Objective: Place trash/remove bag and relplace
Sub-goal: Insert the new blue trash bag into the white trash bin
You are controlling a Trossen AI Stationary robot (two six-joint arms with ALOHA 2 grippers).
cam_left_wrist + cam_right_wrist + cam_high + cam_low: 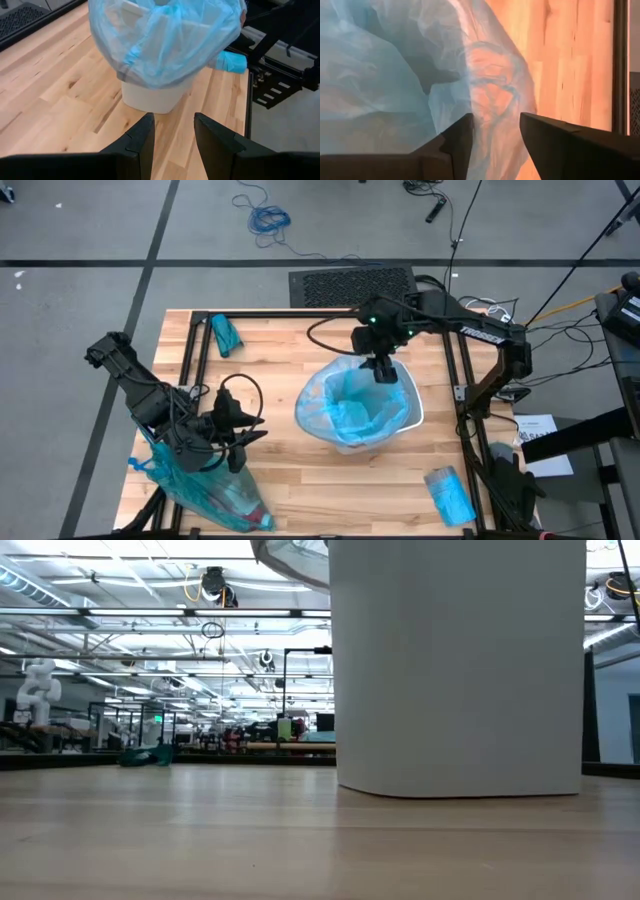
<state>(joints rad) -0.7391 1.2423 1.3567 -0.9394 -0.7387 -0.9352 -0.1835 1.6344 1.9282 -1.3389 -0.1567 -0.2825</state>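
A white bin (412,412) stands right of the table's middle, lined with a pale blue bag (355,412) whose edge drapes over the rim. My right gripper (383,370) hangs open over the bin's far rim. In the right wrist view its fingers (496,120) stand above the bag film (490,85) with nothing between them. My left gripper (250,438) is open at the near left and points toward the bin (150,97). A filled blue bag (205,490) lies beside it on the table. The trash does not show plainly; only dim reddish shapes show through that bag.
A folded teal bag (226,333) lies at the far left and shows far off in the low view (145,756). A blue bag roll (450,492) lies at the near right. A black frame rail (190,350) edges the table. The bin's wall (460,670) stands right of the middle in the low view.
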